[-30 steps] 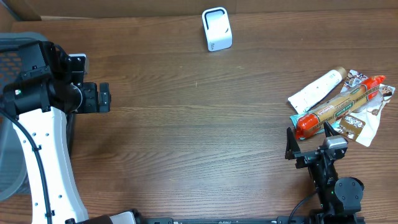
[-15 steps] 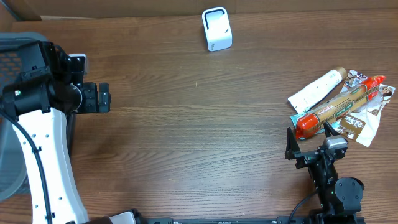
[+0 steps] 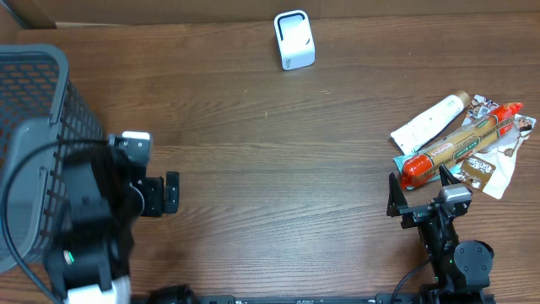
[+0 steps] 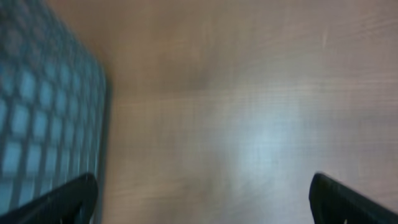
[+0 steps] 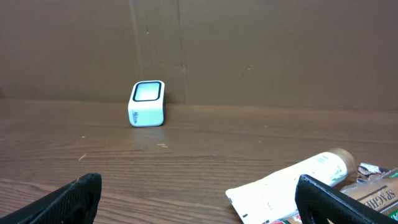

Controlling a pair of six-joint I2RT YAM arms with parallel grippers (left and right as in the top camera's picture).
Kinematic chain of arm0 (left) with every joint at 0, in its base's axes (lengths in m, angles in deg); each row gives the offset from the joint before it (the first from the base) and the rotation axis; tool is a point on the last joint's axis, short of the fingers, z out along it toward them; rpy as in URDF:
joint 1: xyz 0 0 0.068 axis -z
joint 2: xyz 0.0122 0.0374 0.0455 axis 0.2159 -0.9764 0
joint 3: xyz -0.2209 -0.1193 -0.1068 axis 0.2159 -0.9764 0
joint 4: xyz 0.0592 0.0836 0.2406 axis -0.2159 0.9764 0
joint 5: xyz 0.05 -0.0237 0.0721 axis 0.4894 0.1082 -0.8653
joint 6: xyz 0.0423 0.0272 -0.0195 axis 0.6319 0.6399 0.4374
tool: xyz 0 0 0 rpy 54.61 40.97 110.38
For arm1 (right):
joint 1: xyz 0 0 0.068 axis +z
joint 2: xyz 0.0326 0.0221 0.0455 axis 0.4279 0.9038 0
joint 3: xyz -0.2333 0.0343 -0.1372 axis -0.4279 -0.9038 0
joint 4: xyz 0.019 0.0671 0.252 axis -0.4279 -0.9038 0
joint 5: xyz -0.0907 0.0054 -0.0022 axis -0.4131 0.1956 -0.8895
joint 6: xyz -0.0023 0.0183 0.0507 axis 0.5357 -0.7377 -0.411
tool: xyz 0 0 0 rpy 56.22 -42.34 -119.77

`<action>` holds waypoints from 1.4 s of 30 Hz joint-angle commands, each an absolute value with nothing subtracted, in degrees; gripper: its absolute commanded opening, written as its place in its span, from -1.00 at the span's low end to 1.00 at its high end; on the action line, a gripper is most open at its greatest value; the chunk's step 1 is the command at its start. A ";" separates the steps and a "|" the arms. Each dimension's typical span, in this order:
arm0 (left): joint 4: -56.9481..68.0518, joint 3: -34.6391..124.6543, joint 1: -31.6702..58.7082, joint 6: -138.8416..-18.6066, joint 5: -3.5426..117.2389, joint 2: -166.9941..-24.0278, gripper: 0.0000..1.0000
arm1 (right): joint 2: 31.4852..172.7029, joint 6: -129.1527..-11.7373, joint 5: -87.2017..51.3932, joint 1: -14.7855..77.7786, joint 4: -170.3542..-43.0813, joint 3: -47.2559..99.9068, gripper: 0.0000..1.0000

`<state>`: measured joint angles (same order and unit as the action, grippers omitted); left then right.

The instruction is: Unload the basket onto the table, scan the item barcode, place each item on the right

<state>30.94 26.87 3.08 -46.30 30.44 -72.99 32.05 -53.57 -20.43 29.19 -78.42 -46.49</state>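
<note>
Overhead: wood-grain table [image 3: 253,152], white scanner [image 3: 294,40] near possibly cardboard back wall [image 3: 405,7]

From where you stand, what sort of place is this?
Likely a mock shop checkout on a wooden table: a small white barcode scanner at the back, packaged groceries heaped on one side, a grey mesh basket on the other.
</note>
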 commanded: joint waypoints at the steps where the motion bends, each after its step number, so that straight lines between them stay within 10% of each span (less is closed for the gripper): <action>1: 16.91 15.17 3.74 -44.83 36.37 -63.09 0.99 | 31.49 -53.29 -20.95 29.54 -78.10 -47.10 1.00; 12: -27.38 -22.44 8.04 -44.79 40.81 -37.67 0.99 | 31.49 -53.29 -20.95 29.54 -78.07 -47.10 1.00; 42: -25.32 -34.55 8.15 -44.38 40.83 -24.22 0.99 | 31.49 -53.29 -20.95 29.54 -78.10 -47.10 1.00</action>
<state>-25.41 -34.35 7.89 -44.83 40.19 -24.81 32.05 -53.55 -20.45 29.19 -78.40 -46.49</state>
